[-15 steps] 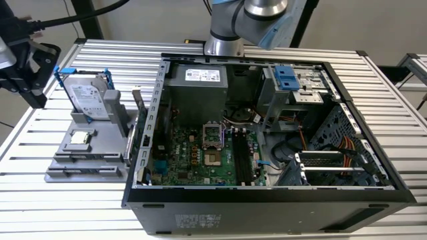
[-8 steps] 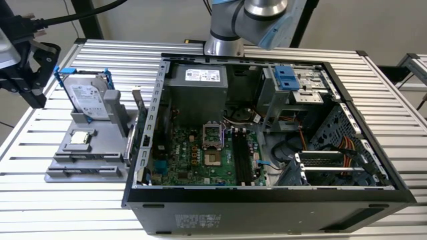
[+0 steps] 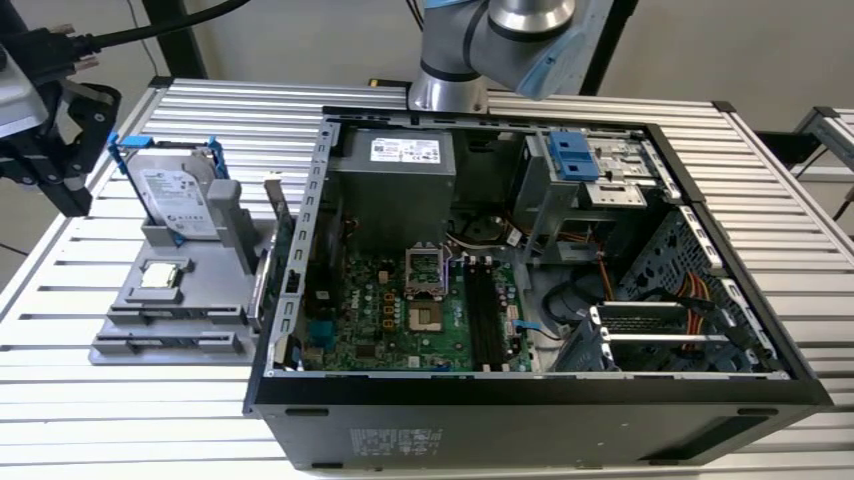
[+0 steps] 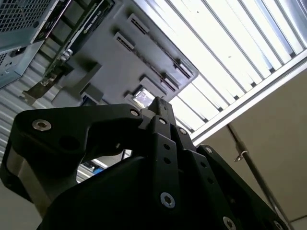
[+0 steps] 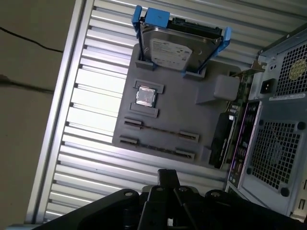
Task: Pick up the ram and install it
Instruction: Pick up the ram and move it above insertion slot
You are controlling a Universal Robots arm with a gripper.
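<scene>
Hanging above the slatted table (image 3: pixel 134 420) at the exterior view's left, pincer (image 5: pixel 168 176) looks down on the gray fixture tray (image 5: pixel 172 112), well apart from it. It is closed. Likely staged there for the pick. Tray holds parts in fixed poses:
- hard drive (image 5: pixel 180 45) upright in its blue frame at the far end
- CPU chip (image 5: pixel 145 97) flat in a square pocket mid-tray
- ram (image 5: pixel 160 131), apparently the thin strip on edge between the end clips of a slot row at the near end, top edge free to grab

Right of the tray, open computer case (image 3: pixel 534 392) lies on its side. Motherboard (image 3: pixel 387 310) faces up, so its black ram slots (image 3: pixel 483 310) are reachable from above; they look unfilled.
</scene>
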